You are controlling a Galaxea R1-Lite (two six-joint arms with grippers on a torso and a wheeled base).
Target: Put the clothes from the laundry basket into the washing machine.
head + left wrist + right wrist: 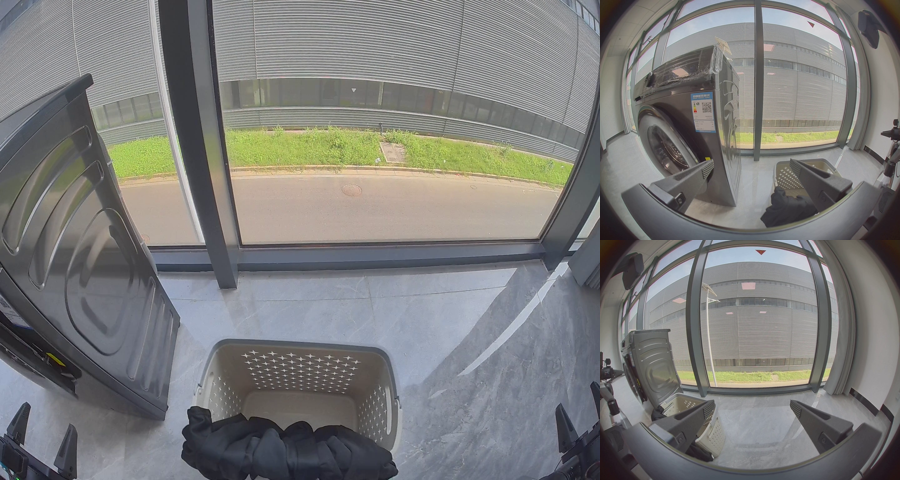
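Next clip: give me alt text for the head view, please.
A pale laundry basket sits on the grey floor, black clothes draped over its near rim. A dark washing machine stands to its left; the left hand and right hand, both open, flank the basket low down.

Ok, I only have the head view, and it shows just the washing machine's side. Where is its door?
Observer: The round door is on the washing machine front, around the corner from the side next to the basket.
Operator: Open or shut?
Observer: It looks shut, with the ring flat against the front, though I can't be certain.
Operator: Are the clothes all inside the basket?
Observer: No, the black clothes hang down the outside of its near wall.
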